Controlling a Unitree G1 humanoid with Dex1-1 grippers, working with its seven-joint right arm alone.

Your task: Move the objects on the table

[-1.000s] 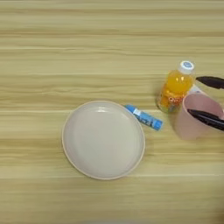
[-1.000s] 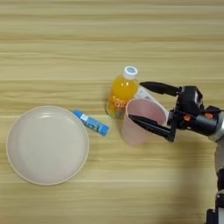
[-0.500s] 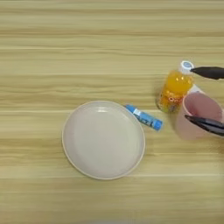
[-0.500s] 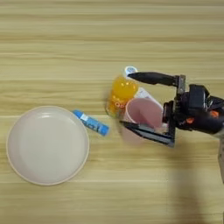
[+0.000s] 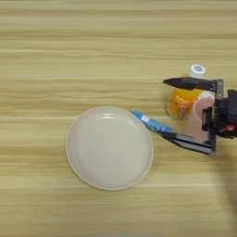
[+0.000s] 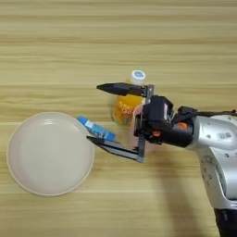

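Right gripper [image 6: 105,116] comes in from the right w/ fingers spread wide, nothing held. Far finger [image 6: 121,87] lies over the bottle's [image 6: 126,105] shoulder, just below the white cap; near finger [image 6: 115,148] reaches low toward the plate's [image 6: 46,152] right rim. Between the fingers sit the bottle and the blue packet [image 6: 96,130]. The cup [image 6: 137,121] is mostly hidden behind the gripper body, only a pink sliver showing just right of the bottle. Plate is empty, left of the rest on the counter [image 6: 118,41]; packet's left end touches or nearly touches its rim, can't tell which.

Step in hand, as I read it: lining up a grasp, prob. on the bottle or cup, not closed yet. Which target isn't clear, since the span takes in bottle + packet.

Next move calls for: centre on one thing, keep the near finger clear of the packet and the plate rim, then close. Bottle is upright and narrow, so it could tip if nudged off-centre.
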